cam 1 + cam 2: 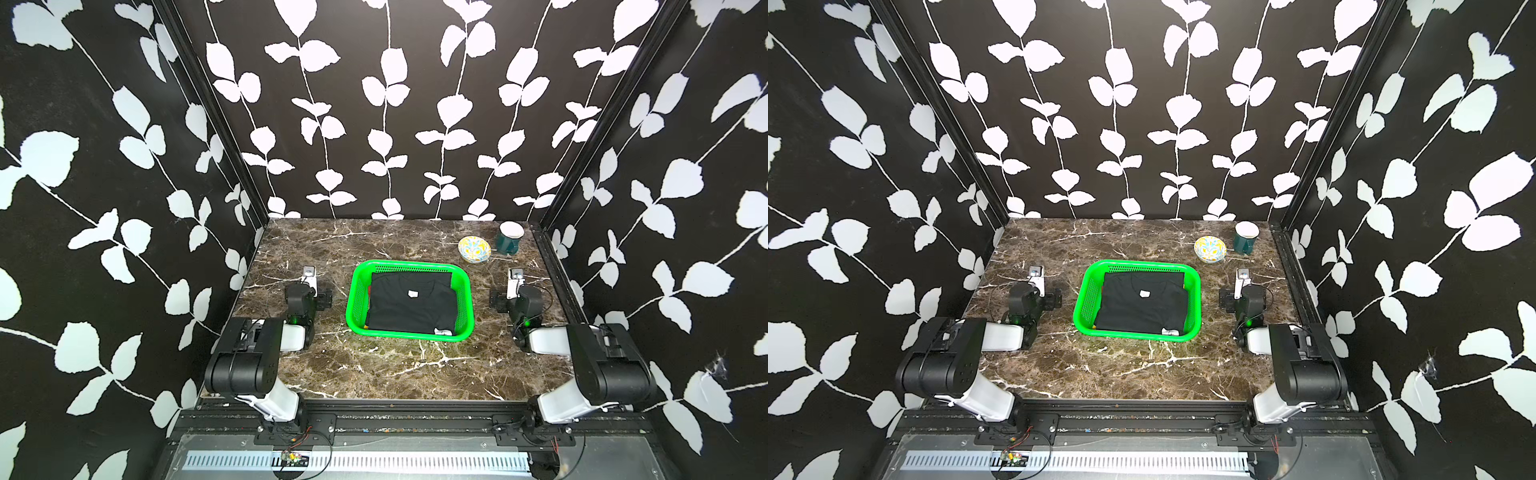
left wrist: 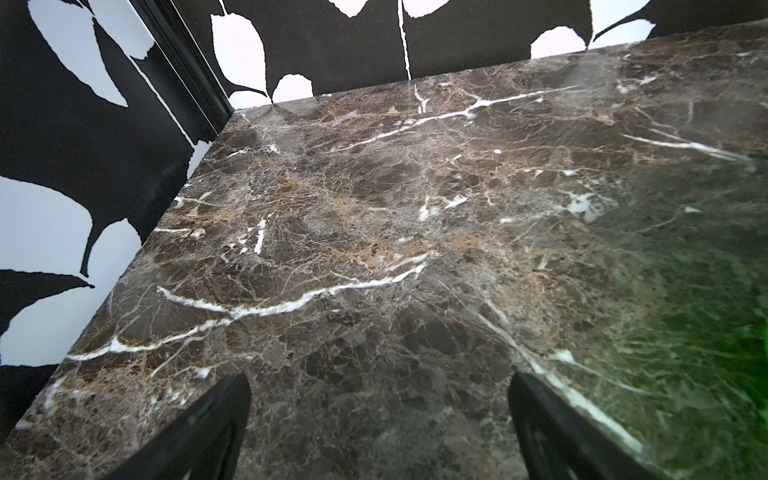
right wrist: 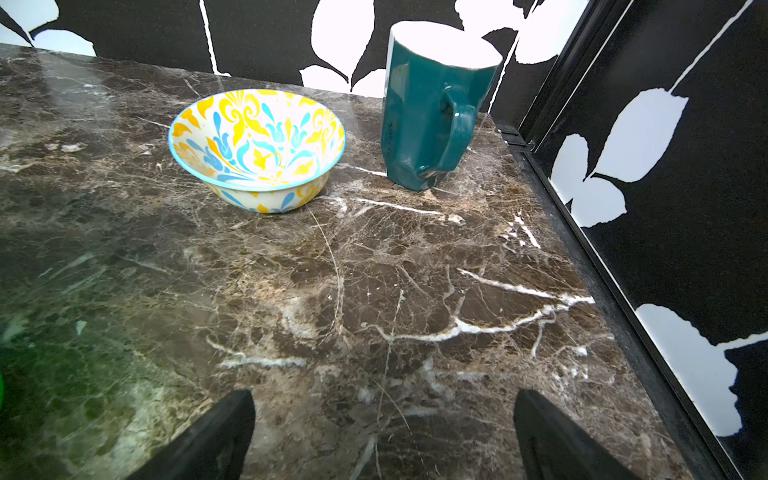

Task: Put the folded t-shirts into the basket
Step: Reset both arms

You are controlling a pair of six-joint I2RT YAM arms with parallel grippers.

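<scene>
The green basket (image 1: 415, 264) (image 1: 1138, 262) sits mid-table in both top views. A black folded t-shirt (image 1: 409, 303) (image 1: 1142, 305) with a small white label lies on top inside it and fills it. Thin slivers of red (image 1: 368, 290) and yellow (image 1: 365, 327) cloth peek out along its left edge. My left gripper (image 1: 309, 277) (image 2: 380, 386) rests left of the basket, open, with only bare marble between its fingers. On the basket's other side my right gripper (image 1: 516, 277) (image 3: 384, 403) is open too and holds nothing. Neither touches the basket.
A patterned yellow-and-blue bowl (image 1: 475, 248) (image 3: 257, 149) and a dark green mug (image 1: 509, 237) (image 3: 428, 116) stand at the back right, ahead of my right gripper. Leaf-patterned walls close in the marble table (image 1: 374, 365) on three sides.
</scene>
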